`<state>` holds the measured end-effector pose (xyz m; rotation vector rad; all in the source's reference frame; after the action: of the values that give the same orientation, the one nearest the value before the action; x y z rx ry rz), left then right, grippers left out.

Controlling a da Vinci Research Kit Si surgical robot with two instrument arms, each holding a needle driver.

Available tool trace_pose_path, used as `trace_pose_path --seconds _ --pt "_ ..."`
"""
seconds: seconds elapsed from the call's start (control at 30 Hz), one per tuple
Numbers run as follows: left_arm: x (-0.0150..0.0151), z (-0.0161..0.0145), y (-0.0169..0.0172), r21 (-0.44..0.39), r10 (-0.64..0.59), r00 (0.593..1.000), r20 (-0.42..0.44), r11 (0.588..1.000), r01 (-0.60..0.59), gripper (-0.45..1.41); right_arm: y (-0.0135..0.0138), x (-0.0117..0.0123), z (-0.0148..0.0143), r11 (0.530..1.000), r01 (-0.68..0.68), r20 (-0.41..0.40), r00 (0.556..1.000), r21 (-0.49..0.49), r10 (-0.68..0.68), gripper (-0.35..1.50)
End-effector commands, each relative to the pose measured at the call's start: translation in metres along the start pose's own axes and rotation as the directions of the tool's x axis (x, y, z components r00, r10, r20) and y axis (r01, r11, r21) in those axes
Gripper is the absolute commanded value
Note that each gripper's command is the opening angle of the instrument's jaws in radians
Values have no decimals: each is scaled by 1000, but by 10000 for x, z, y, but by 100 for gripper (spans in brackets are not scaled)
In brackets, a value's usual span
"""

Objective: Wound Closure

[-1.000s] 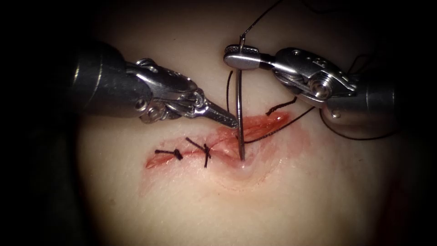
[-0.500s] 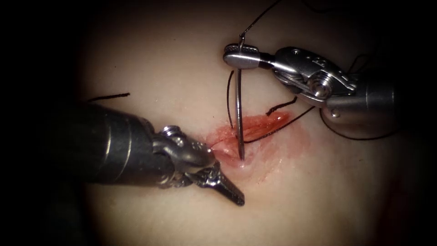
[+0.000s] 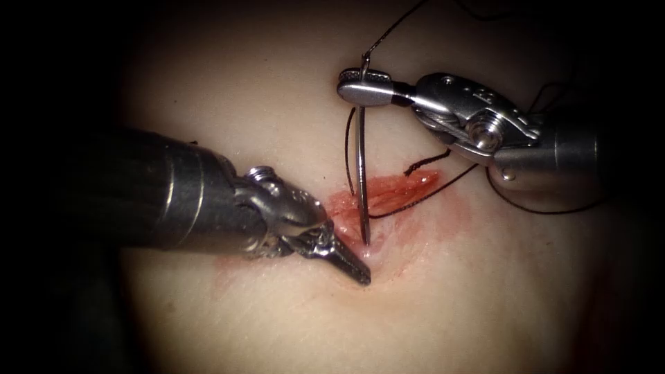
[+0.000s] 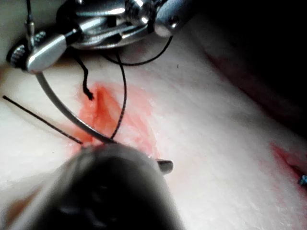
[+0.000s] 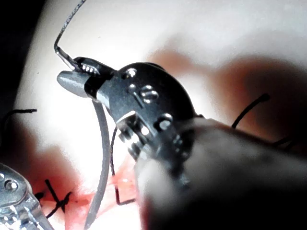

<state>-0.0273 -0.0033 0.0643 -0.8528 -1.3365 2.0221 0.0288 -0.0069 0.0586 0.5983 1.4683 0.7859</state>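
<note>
Item 1, nearest: left arm's silver wristed claw [image 3: 353, 271], on a dark grey shaft. Its slim jaws are pressed together, gripping nothing; the tip rests against the pale tissue just below the needle's entry point.

Item 2: pale pink pork-belly tissue [image 3: 450, 305], with a reddish open cut [image 3: 395, 192] running slantwise and a red fluid stain around it. The left part of the cut lies behind the left tool's shaft.

Item 3: curved steel needle [image 3: 361, 180], standing nearly upright. Its point is sunk in the tissue at the lower lip of the cut, at mid-length of the part in view; the rest of its curve rises clear above the cut.

Item 4: black suture thread [image 3: 415, 197], trailing across the cut to the right of the needle, with a further strand leading up and away from the needle's tail end.

Item 5, farthest: right arm's silver claw [image 3: 364, 90], clamped on the needle close to its tail end, well above the cut.

Hazards, as judged:
- A grip this near the tail leaves a long free curve; the needle could swivel in the jaws under load.
- The left tip pressing so near the entry point could shift the tissue and skew the bite.
- Loose thread lying over the cut could snag on either tool.
</note>
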Motion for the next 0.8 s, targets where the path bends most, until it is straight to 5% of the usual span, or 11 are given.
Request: trace_pose_path --seconds 0.03,0.8 --pt "2 5 -5 15 0 1000 4 1000 0 -45 1 -1 9 1000 1 -2 1000 2 -1 -35" --pt "4 -1 -15 73 -2 1000 -2 997 2 -45 -9 -5 12 1000 -9 -1 1000 -24 9 -35"
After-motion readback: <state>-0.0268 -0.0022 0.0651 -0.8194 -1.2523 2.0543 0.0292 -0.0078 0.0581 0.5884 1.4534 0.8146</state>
